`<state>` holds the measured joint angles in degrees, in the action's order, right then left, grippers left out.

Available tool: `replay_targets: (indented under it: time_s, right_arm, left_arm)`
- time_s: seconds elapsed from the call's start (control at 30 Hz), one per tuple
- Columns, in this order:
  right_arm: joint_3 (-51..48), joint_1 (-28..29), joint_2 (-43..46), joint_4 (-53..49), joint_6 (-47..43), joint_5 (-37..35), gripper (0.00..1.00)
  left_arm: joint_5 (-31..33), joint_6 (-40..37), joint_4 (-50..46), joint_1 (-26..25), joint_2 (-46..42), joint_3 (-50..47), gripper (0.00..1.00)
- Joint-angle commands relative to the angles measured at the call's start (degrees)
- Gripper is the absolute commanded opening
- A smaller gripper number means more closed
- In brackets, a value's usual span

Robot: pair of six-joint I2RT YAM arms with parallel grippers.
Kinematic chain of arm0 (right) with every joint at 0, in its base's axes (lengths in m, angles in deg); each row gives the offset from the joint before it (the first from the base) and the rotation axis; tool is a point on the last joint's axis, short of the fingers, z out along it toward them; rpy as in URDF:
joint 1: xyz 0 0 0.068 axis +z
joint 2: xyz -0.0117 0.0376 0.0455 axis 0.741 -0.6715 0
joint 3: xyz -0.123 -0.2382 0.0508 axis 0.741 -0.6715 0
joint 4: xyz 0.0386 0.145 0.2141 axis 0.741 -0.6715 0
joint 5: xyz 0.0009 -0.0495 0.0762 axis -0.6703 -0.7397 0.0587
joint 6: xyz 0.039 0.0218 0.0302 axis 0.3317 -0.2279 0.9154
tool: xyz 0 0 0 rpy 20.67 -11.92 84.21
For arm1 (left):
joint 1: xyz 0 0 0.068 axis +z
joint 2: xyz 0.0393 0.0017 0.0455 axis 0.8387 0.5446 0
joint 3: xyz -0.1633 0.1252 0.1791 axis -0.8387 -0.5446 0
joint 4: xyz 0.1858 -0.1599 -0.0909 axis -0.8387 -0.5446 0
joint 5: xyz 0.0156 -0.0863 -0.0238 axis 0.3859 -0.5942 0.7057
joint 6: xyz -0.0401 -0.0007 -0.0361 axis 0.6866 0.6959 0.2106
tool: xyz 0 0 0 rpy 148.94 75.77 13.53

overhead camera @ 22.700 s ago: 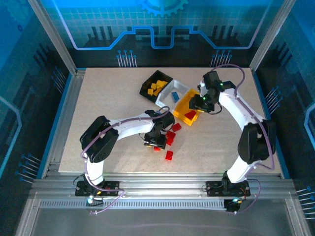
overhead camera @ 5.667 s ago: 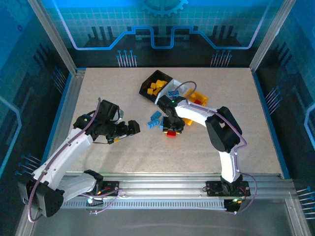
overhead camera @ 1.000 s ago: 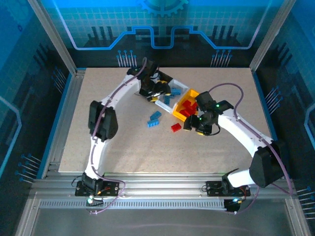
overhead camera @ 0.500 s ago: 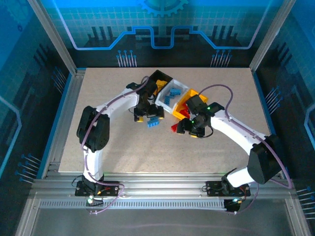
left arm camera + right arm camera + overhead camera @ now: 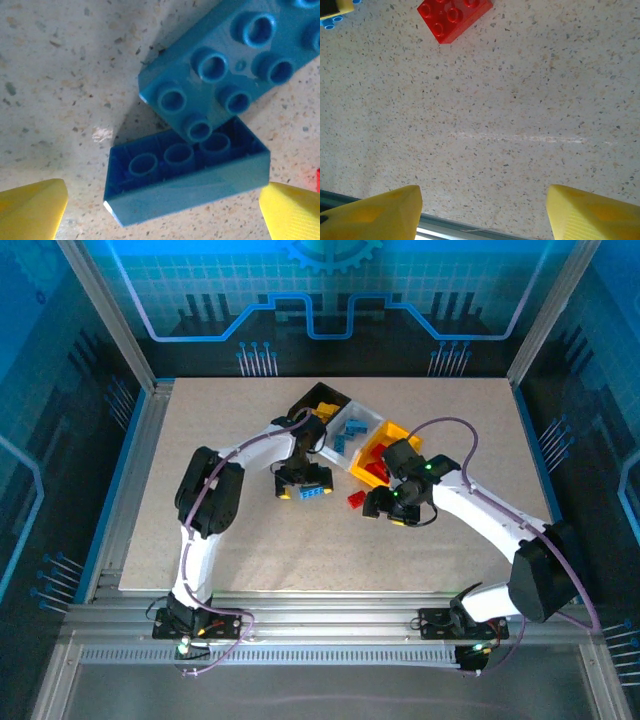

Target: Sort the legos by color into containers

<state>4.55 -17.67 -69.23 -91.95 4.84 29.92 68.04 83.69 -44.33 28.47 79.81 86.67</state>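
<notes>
Speckled beige table (image 5: 200,490) carries all that we see. Near its middle 2 light blue legos lie touching each other. The studs-up blue lego (image 5: 225,75) lies flat. The overturned blue lego (image 5: 185,175) shows its hollow underside. They overlap in the left wrist view, and we cannot tell if one rests on the other.

The left gripper (image 5: 161,212) hangs low over this pair with its jaws spread wide. Its yellow fingertips (image 5: 30,212) stand at the 2 ends of the overturned blue lego. The one at the lower right is just beside a corner of this lego, and the other is apart from it. The gripper holds nothing.

To the right of the blue pair lies 1 red lego (image 5: 356,499), studs up, alone on the table. The right gripper (image 5: 481,215) is just beside it, on the side away from the blue pair. Its jaws are apart, and between them we see only bare table, so it holds and touches nothing.

Behind the bricks the 3 containers stand joined in a slanted row. The black bin (image 5: 328,396) is farthest back, partly hidden by the left arm. The white bin (image 5: 360,422) holds blue pieces (image 5: 350,437). The yellow-orange bin (image 5: 390,432) holds red pieces (image 5: 372,468).
</notes>
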Motion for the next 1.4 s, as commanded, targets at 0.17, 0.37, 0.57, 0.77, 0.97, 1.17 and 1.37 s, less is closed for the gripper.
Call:
replay_targets:
  time_s: [0.17, 0.37, 0.57, 0.77, 0.97, 1.17, 1.37]
  right_arm:
    - [-0.38, -1.49, 0.67, -0.89, -1.05, 0.34, 0.68]
    - [-0.88, -1.79, 0.67, -0.56, -1.53, 0.96, 0.68]
    - [-1.77, -1.80, 1.77, -0.30, -1.25, 0.93, 0.68]
    - [-3.85, -1.93, 4.58, -0.84, -0.71, 0.16, 0.68]
    - [-7.14, -3.75, 8.89, -1.87, -0.46, 0.00, 0.68]
    - [-8.98, -5.08, 11.23, -2.58, -0.34, 0.60, 0.68]
    - [-9.25, -5.37, 12.22, -2.88, -0.19, 0.97, 0.68]
  left_arm:
    - [0.46, 2.72, -0.50, -0.93, 3.18, 3.80, 0.95]
    - [-0.41, 3.32, -0.31, -1.06, 3.86, 4.22, 0.71]
    - [-0.77, 2.84, -1.24, -1.00, 2.73, 4.66, 0.61]
    - [-2.50, 1.33, -2.16, -1.06, -0.76, 4.79, 0.60]
    - [-5.72, 1.75, -1.99, -0.96, -3.19, 11.55, 0.60]
    - [-7.25, 1.37, -6.31, -0.92, 6.04, 32.28, 0.60]
    - [-7.87, 2.89, -7.53, -0.34, 16.06, 47.26, 0.61]
